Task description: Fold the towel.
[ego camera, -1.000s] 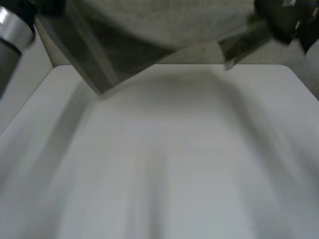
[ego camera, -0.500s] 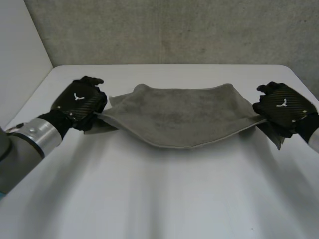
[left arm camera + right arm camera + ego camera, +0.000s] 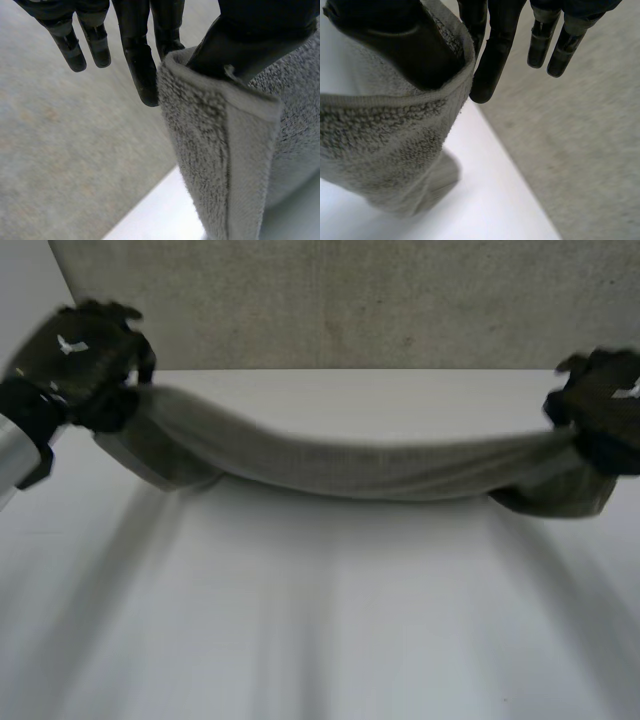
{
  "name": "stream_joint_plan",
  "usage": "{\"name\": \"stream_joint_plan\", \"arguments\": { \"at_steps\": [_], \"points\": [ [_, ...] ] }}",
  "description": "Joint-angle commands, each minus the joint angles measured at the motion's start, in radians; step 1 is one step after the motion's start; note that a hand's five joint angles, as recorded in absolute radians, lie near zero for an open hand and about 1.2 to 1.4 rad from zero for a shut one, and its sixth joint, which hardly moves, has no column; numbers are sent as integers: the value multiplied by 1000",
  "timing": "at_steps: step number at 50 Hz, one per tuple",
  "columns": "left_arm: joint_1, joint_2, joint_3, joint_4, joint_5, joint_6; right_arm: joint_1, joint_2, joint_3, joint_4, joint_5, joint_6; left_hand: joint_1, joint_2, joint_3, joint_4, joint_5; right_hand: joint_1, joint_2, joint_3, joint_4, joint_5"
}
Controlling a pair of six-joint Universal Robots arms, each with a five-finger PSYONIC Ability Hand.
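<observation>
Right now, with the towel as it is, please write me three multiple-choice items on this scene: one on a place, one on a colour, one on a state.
1. Where is the towel?
A. In a folded pile.
B. Stretched between the left hand and the right hand.
C. Hanging from one hand alone.

2. What colour is the towel?
A. Grey.
B. Red.
C. Blue.

3. What is the left hand doing?
A. Lying open and flat.
B. Curled on nothing.
C. Pinching the towel's end.

Answers:
1 B: the head view shows it sagging from hand to hand over the table.
2 A: both wrist views show grey cloth.
3 C: the left wrist view shows the thumb pressing the towel's edge against the fingers.
</observation>
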Motion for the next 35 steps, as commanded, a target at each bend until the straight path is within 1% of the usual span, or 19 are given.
{"name": "stream_joint_plan", "arguments": {
  "at_steps": [1,7,10,13,15,18,21,23,24,25,26,27,28,29,30,31,33,34,35],
  "points": [
    [29,69,50,-4,14,-137,7,-58,-87,-1,6,85,142,62,-48,-54,84,91,86,-46,-76,63],
    [29,48,40,-2,12,-151,7,-41,-91,-2,7,73,142,62,-48,-54,84,91,86,-46,-76,63],
    [28,4,39,-2,11,-148,7,6,-96,-1,10,31,142,62,-48,-54,84,91,86,-46,-76,63],
    [31,-56,64,-10,9,-147,14,54,-110,5,38,-30,142,62,-48,-54,84,91,86,-46,-76,63],
    [31,-75,82,-10,9,-147,38,75,-142,8,85,-80,142,62,-48,-54,84,91,86,-46,-76,63],
    [29,-102,127,-4,-3,-147,60,85,-168,2,103,-93,142,62,-48,-54,84,91,86,-46,-76,63],
    [28,-154,188,2,-5,-150,109,138,-215,-18,109,-110,142,62,-48,-54,84,91,86,-46,-76,63],
    [29,-199,228,14,-8,-150,138,239,-289,-96,130,-120,142,62,-48,-54,84,91,86,-46,-76,63],
    [28,-245,280,33,-27,-151,138,239,-289,-96,130,-121,142,62,-48,-54,84,91,86,-46,-76,63],
    [28,-245,280,33,-28,-151,150,290,-335,-134,151,-128,142,62,-48,-54,84,91,86,-46,-76,63],
    [19,-291,349,51,-70,-151,150,290,-335,-134,152,-128,142,62,-48,-54,84,91,86,-46,-76,63],
    [10,-335,428,57,-134,-153,174,333,-397,-165,185,-131,142,62,-48,-54,84,91,86,-46,-76,63],
    [9,-336,429,57,-135,-153,202,354,-477,-183,232,-131,142,62,-48,-54,84,91,86,-46,-76,63],
    [0,-366,513,56,-193,-156,202,355,-478,-183,233,-131,142,62,-48,-54,84,91,86,-46,-76,63],
    [0,-366,513,56,-193,-156,227,359,-558,-194,269,-119,142,62,-48,-54,84,91,86,-46,-76,63],
    [-16,-377,588,50,-237,-154,247,345,-624,-200,291,-104,142,62,-48,-54,84,91,86,-46,-76,63],
    [-33,-376,642,53,-250,-154,262,330,-668,-203,302,-72,142,62,-48,-54,84,91,86,-46,-76,63],
    [-38,-371,668,54,-244,-157,262,330,-668,-203,302,-71,142,62,-48,-54,84,91,86,-46,-76,63],
    [-38,-359,678,56,-230,-159,262,318,-683,-206,290,-26,142,62,-48,-54,84,91,86,-46,-76,63]
  ]
}}
